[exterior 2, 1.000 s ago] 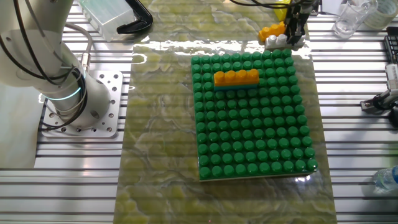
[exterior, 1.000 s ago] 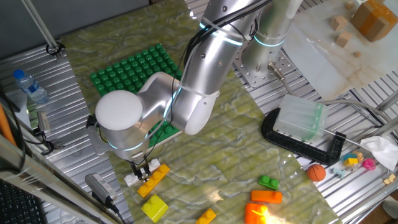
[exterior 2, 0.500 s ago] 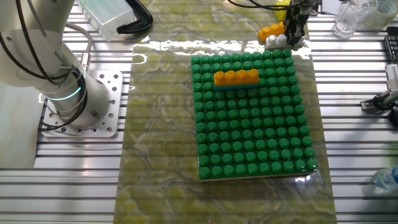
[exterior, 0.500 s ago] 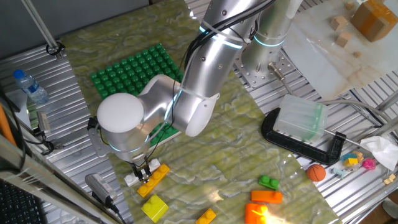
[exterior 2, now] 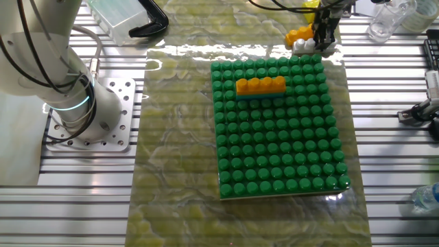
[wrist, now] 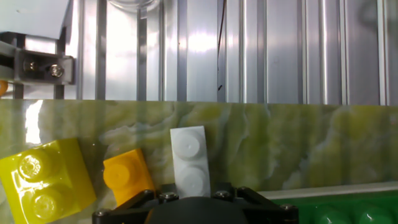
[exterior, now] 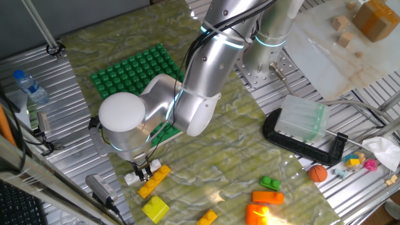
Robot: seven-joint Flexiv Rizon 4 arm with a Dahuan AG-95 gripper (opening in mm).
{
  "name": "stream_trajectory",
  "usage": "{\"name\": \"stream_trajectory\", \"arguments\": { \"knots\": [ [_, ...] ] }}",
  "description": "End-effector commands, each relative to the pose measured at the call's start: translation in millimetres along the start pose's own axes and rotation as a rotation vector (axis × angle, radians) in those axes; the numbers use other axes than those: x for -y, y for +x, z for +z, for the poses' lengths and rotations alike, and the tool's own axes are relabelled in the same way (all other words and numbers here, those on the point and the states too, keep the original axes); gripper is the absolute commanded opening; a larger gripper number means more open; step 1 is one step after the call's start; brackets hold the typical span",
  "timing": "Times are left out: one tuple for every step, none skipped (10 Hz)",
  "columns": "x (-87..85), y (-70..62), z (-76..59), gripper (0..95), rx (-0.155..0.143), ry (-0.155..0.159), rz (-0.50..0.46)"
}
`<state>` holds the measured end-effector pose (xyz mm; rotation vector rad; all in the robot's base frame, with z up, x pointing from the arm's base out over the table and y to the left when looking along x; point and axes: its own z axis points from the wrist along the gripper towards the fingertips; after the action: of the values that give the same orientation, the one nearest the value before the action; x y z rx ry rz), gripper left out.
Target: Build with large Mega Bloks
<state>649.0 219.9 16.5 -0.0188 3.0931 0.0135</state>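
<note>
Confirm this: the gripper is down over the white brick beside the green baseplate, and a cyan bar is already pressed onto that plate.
Yes, cyan. The other fixed view shows a yellow-orange bar on top of the cyan one on the green baseplate. The gripper is over the white brick, as said.

A robotics lab bench: a silver robot arm is bolted to a slotted aluminium-profile table covered by a green marbled mat. At the right of one fixed view, a black clamp holds a clear plastic box. At far left lie a water bottle, cables and a keyboard corner.
</note>
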Motion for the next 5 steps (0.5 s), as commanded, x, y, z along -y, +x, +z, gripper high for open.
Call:
{"name": "stream_trajectory", "arguments": {
  "knots": [
    [0.1,-0.4,0.4,0.0,0.001,0.003,0.003],
    [0.3,0.0,-0.8,0.0,0.004,0.005,0.005],
    [0.9,0.4,-2.9,0.0,0.006,0.006,0.004],
    [6.1,1.1,-14.2,0.0,0.008,0.006,-0.004],
    [11.7,1.5,-24.5,0.0,0.008,0.006,-0.016]
  ]
}}
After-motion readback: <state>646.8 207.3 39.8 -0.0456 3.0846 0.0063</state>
